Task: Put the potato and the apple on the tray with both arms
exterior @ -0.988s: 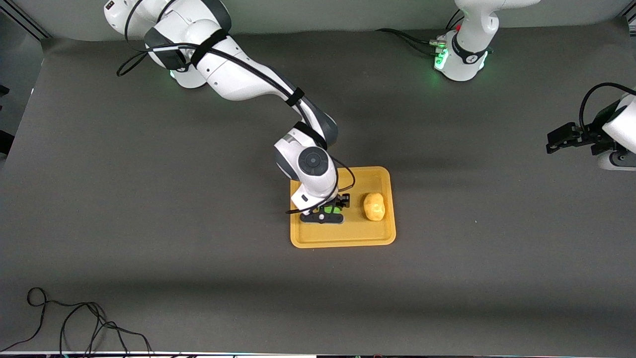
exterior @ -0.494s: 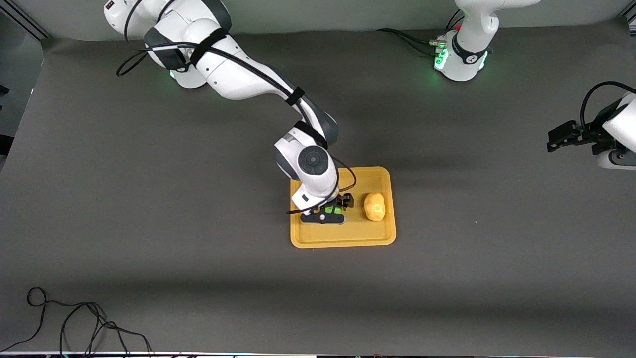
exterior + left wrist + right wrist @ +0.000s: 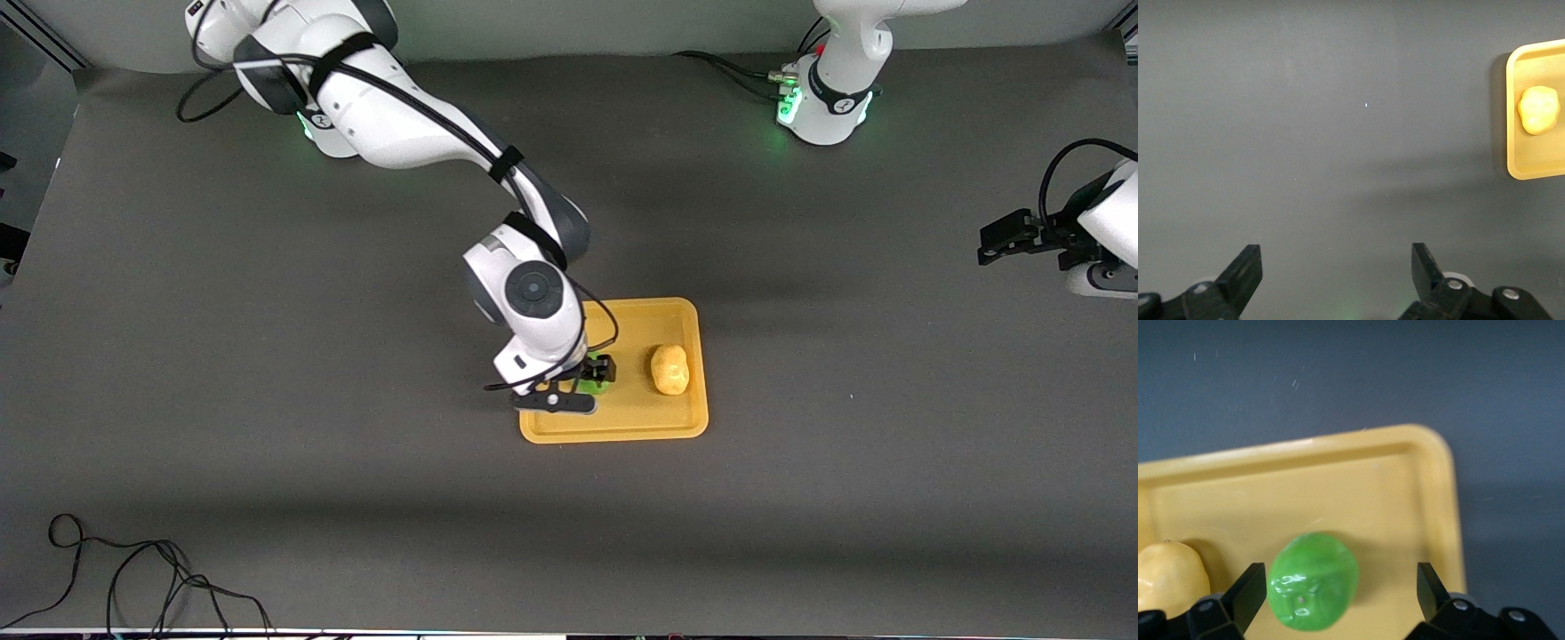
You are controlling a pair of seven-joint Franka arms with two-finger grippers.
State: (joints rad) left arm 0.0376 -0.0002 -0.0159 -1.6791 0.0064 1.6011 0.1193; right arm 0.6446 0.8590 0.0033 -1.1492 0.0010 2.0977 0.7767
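Orange-yellow plastic, the tray [image 3: 658, 427] is lying on the dark surface [image 3: 267, 356] and carrying both fruits. The apple [image 3: 1313, 581] is resting on it beneath the right gripper [image 3: 1338, 597], whose fingers are spread wide and clear of it. The potato [image 3: 669, 370] is sitting beside the apple, toward the left arm's end. The left gripper [image 3: 1337, 273] is waiting released over bare surface, well apart from the tray.
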